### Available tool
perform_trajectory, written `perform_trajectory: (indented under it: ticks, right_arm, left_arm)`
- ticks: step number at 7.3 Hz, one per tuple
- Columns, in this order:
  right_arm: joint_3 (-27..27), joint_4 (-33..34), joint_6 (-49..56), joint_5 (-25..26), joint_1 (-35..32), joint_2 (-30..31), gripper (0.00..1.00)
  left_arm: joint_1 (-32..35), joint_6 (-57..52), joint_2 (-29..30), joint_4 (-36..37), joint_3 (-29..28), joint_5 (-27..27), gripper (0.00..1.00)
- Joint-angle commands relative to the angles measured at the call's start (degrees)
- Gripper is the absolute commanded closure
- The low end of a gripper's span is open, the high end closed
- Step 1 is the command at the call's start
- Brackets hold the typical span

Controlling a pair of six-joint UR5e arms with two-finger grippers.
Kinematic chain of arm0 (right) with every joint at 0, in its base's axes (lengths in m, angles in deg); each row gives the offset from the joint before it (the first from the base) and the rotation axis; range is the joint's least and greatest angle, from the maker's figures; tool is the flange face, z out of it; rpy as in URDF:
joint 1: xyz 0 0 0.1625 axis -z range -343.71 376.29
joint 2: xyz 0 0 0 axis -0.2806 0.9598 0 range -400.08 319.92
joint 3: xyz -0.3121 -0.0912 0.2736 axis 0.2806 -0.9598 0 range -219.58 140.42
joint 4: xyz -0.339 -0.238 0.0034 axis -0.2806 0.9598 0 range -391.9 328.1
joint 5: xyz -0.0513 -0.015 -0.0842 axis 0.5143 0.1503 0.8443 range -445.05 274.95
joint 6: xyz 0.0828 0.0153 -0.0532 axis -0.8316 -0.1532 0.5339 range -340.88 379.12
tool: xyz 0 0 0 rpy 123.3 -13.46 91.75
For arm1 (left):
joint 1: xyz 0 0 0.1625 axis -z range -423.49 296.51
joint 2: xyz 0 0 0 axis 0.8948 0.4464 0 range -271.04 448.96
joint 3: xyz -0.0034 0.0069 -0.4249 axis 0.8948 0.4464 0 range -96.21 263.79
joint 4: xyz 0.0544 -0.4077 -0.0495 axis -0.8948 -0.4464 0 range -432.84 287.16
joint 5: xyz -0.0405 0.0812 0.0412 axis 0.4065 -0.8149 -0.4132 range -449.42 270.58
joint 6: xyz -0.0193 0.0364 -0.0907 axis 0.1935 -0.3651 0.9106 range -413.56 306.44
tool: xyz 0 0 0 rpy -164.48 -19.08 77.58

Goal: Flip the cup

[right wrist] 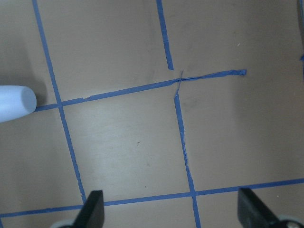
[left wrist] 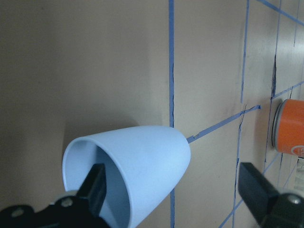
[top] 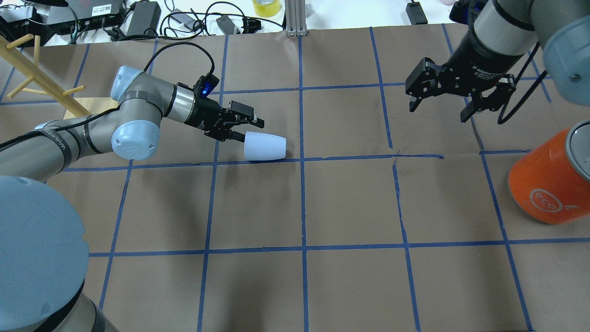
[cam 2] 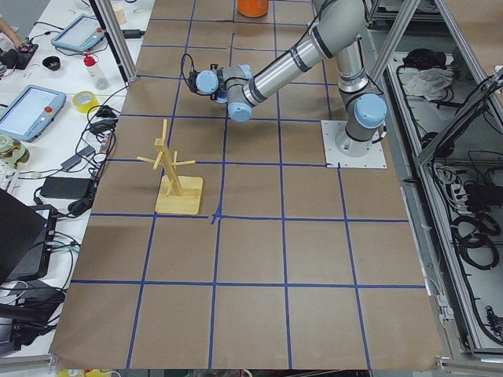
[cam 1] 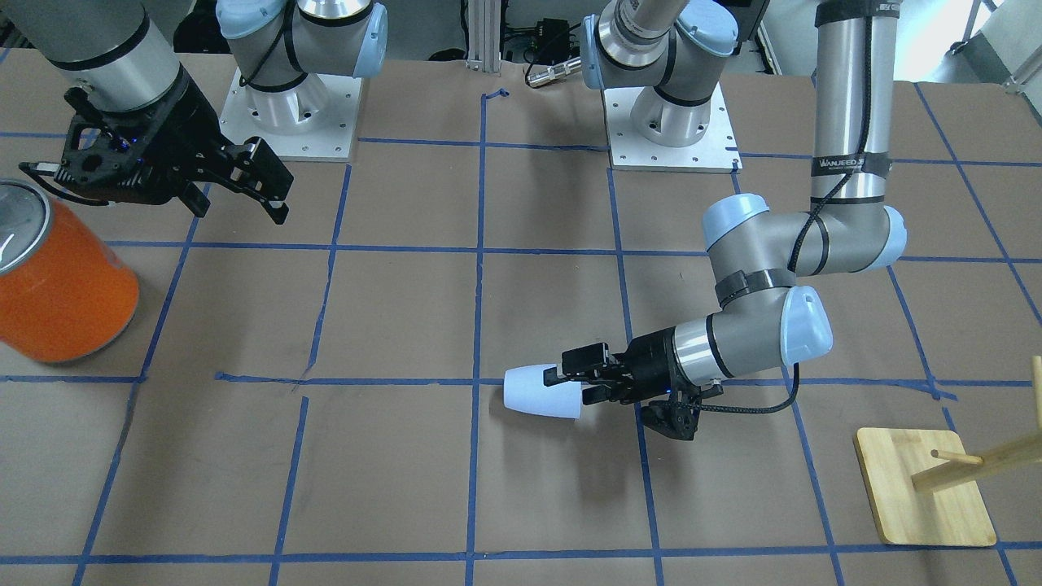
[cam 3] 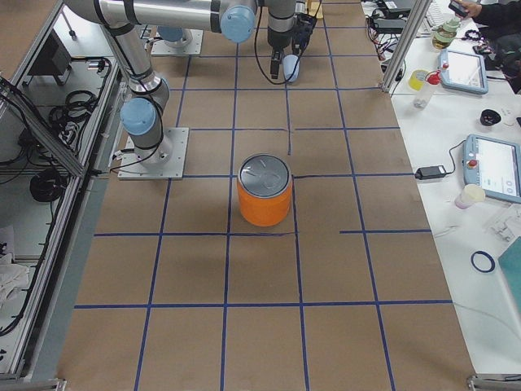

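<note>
The pale blue cup [top: 265,146] lies on its side on the brown table, its rim toward my left gripper [top: 249,128] and its narrow base pointing away. The left gripper is open and low at the cup's mouth. In the left wrist view one finger [left wrist: 96,184] sits at the cup's [left wrist: 137,166] opening and the other stands clear to the right, outside the wall. The front view shows the cup [cam 1: 541,393] just ahead of the left gripper [cam 1: 580,384]. My right gripper [top: 438,113] is open and empty, raised well away from the cup, which shows at the right wrist view's left edge [right wrist: 16,103].
A large orange can [top: 548,184] with a silver top stands upright near the right gripper's side, also in the front view [cam 1: 61,285]. A wooden peg rack [cam 1: 928,488] on a square base stands beyond my left arm. Blue tape lines grid the table.
</note>
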Motion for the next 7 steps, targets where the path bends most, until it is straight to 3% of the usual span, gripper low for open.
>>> perform_trajectory:
  ticks: [1,4,5,7]
  right_arm:
    - [0.3,0.1,-4.4,4.4,-4.0,-0.2,0.0]
    - [1.2,0.9,-2.7,4.9,-5.2,-0.3,0.0]
    - [1.1,1.4,0.5,5.0,-5.0,-0.2,0.0]
    - [1.1,3.1,1.4,6.8,-4.4,-0.3,0.0]
  left_arm:
    - [0.1,1.6,0.3,0.0,1.6,0.0,0.02]
    - [0.3,7.8,0.4,0.3,1.4,1.1,0.05]
    - [0.3,9.1,0.4,0.3,0.8,1.1,0.13]
    - [0.3,11.5,0.4,0.2,0.1,1.1,0.45]
